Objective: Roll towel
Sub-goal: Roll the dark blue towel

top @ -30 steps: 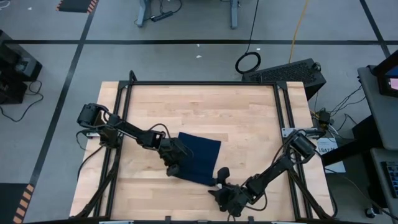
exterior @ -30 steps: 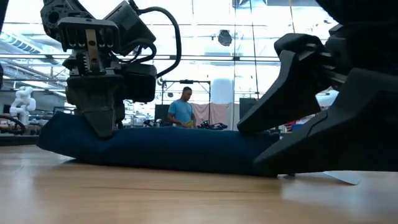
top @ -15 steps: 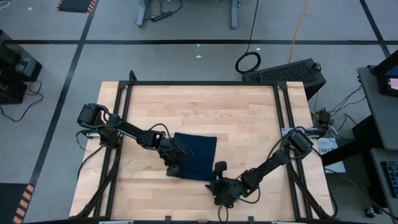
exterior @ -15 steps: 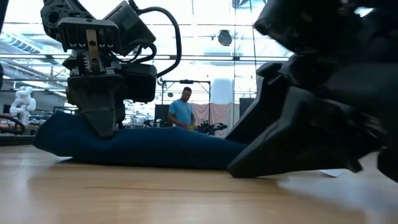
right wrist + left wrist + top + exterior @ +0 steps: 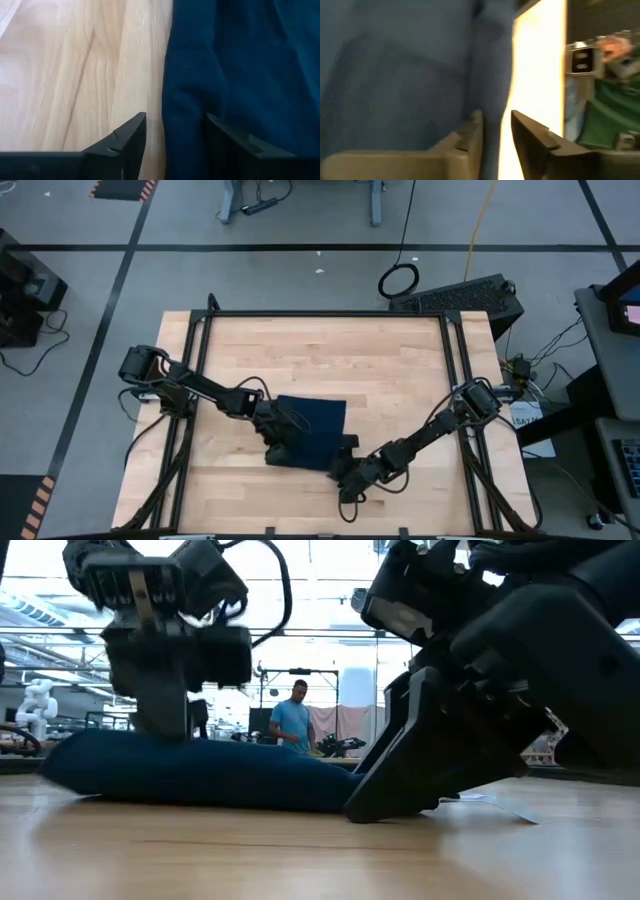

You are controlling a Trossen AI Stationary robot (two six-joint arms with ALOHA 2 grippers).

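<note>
1. High view: the towel (image 5: 312, 430) lies folded into a compact dark block near the middle of the table (image 5: 330, 350), a bit toward the near edge. The left gripper (image 5: 279, 448) sits on the towel's left near corner; the right gripper (image 5: 347, 470) is at its right near corner. My read is that the two ends are bracketed so the roll stays straight. Bare wood lies on the far side, so rolling away from the near edge has plenty of room.
2. Low view: the towel (image 5: 190, 772) is a low, rounded mound flat on the wood. The left gripper (image 5: 160, 690) stands upright over its one end (blurred, jaw gap unreadable here). The right gripper (image 5: 400, 780) slants down with its tip at the table right beside the other end, apparently angled to get under the fold. A person (image 5: 293, 720) stands far behind, well clear.
3. Left wrist view: cloth fills most of the frame; the fingers (image 5: 470, 145) show a narrow gap at the towel's edge, and I cannot tell whether fabric is pinched.
4. Right wrist view: fingers (image 5: 125, 137) stand clearly apart, straddling the towel's (image 5: 235, 70) rolled edge, one on bare wood, one over cloth (nothing clamped yet). Open wood beside that edge leaves the finger free to slide.
</note>
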